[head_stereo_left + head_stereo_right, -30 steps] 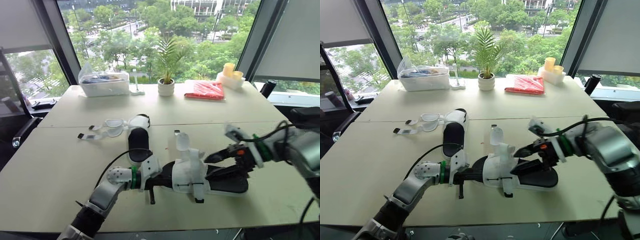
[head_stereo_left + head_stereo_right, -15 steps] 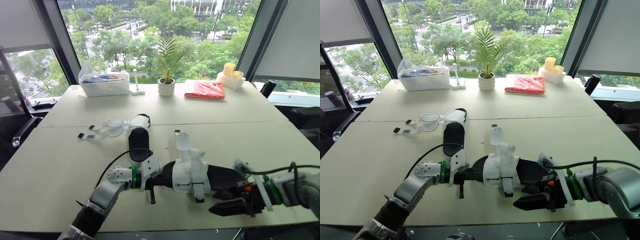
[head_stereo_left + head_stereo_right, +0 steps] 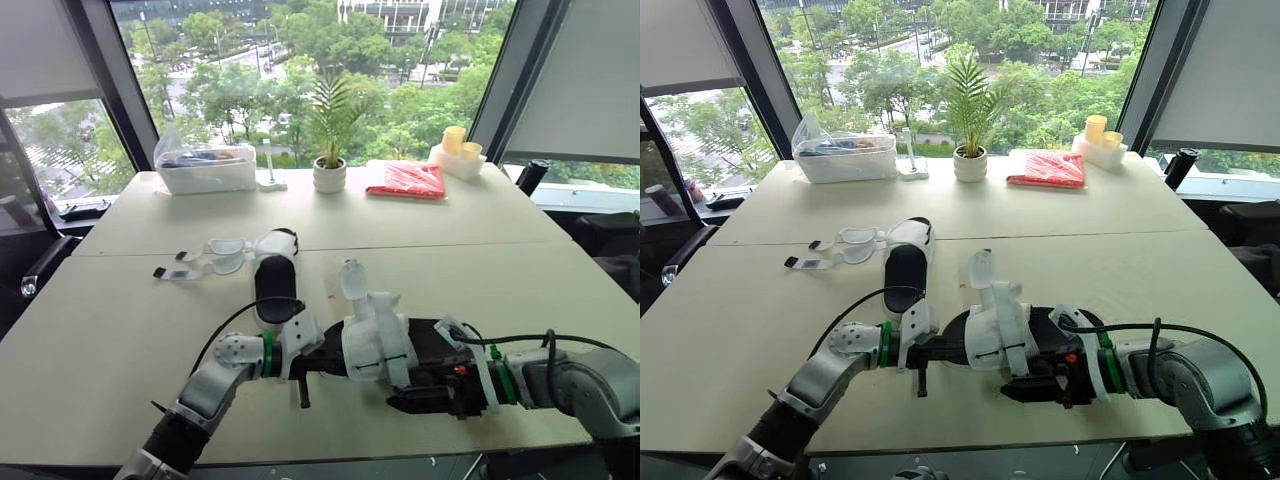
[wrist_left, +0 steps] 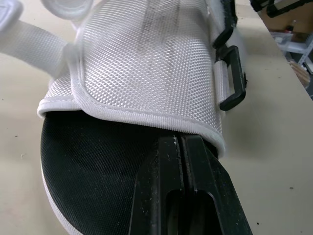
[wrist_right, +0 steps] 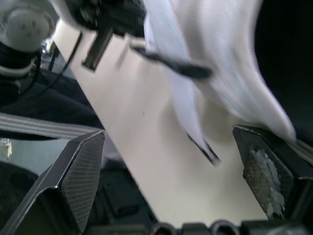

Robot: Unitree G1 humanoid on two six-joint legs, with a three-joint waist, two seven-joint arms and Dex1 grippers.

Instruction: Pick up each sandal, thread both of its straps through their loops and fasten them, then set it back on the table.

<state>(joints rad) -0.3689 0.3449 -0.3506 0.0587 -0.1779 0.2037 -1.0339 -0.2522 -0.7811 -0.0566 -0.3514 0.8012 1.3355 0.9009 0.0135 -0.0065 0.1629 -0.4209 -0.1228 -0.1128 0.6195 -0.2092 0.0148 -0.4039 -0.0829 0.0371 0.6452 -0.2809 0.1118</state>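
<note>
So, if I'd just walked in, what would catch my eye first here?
Two robot arms meet at a black sandal with a white upper near the front edge of the table: the left gripper has its shut fingers tucked under the upper, the right gripper is open beside a hanging strap. Behind lies a second sandal, its straps undone and spread to the robot's left.

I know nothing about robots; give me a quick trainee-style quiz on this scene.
1. True or false: the left gripper is shut on the white mesh sandal with the black sole.
2. The right gripper is: A open, B shut on a strap, C holding a cup.
3. How many sandals are there, counting the second sandal lying farther back on the table?
Key: 1 false; 2 A; 3 two.
</note>
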